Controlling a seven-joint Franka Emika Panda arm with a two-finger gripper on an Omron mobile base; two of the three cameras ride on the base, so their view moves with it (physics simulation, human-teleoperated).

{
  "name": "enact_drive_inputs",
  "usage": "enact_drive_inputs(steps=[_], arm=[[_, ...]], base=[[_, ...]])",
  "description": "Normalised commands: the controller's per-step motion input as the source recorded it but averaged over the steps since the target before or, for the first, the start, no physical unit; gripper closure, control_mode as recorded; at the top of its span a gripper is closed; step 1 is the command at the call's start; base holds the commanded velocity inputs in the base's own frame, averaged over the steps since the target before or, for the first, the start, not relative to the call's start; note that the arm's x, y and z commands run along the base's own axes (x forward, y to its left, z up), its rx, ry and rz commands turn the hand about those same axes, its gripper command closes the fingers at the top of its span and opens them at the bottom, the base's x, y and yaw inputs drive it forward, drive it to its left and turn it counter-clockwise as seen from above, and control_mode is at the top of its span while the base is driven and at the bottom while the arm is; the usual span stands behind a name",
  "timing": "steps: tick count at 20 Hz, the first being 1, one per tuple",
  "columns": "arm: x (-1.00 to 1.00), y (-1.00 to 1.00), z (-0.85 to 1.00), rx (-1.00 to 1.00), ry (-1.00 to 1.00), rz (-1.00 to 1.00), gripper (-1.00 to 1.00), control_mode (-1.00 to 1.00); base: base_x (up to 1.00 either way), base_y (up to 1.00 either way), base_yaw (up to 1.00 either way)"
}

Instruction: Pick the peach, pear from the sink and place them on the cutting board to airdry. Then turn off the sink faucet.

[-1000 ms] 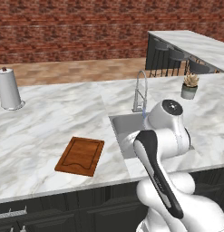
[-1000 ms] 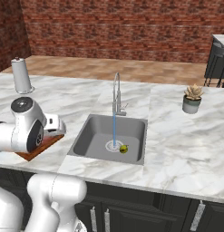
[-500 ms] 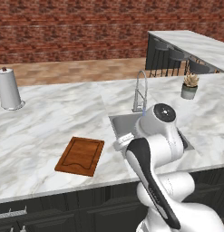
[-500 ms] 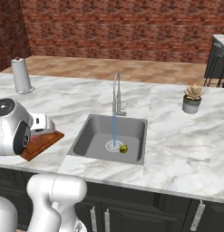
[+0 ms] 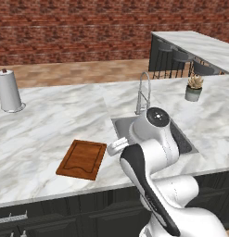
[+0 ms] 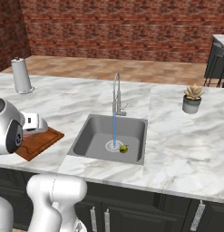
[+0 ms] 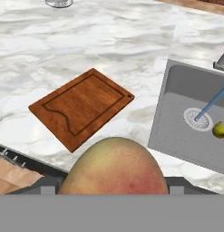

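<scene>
Gripper [image 7: 112, 192] around peach [image 7: 113, 167], blush-side down

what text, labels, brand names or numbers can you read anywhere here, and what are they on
None: no view shows readable text.
The reddish-brown wooden cutting board, white paper-towel roll, grey steel sink, chrome gooseneck faucet, small potted plant and pinkish-red peach in the gripper bear no marking.

We see the peach [image 7: 114, 166] cut off at the hand view's bottom edge and sitting between the fingertips, while the arm hides most of the sink [image 5: 183, 141] from the left.
</scene>
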Motion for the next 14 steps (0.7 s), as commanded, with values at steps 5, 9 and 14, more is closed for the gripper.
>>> enact_drive_inputs(steps=[5,9,14], arm=[[0.00,0.27,0.00,0.00,0.00,0.00,1.00,-1.00],[0.00,0.14,0.00,0.00,-0.03,0.00,1.00,-1.00],[0.07,0.09,-0.01,0.00,0.00,0.00,1.00,-1.00]], base=[[0.00,0.00,0.00],[0.00,0.00,0.00],[0.00,0.00,0.00]])
